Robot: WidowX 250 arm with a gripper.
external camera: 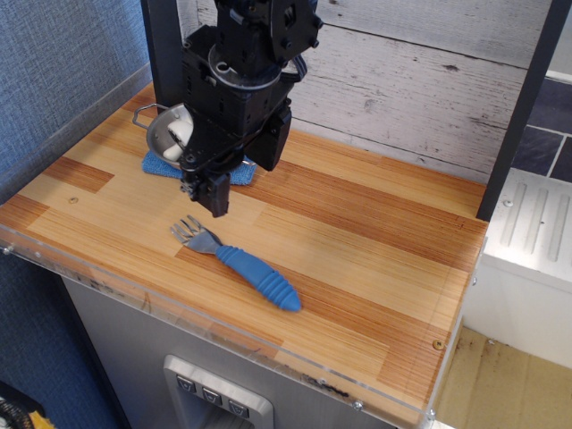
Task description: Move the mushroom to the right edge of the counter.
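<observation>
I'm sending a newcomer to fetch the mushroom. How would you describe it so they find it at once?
Start at the wooden counter and go to its back left corner, where a steel bowl sits on a blue cloth. The mushroom lies inside that bowl, partly hidden by the gripper. It is the only white, rounded thing there.

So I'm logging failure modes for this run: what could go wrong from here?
The mushroom sits in the steel bowl, mostly hidden behind the arm, so the pincer may strike the rim or tip the bowl off the blue cloth. The fork lies on the counter near the path rightward; a low carry could knock it.
</observation>
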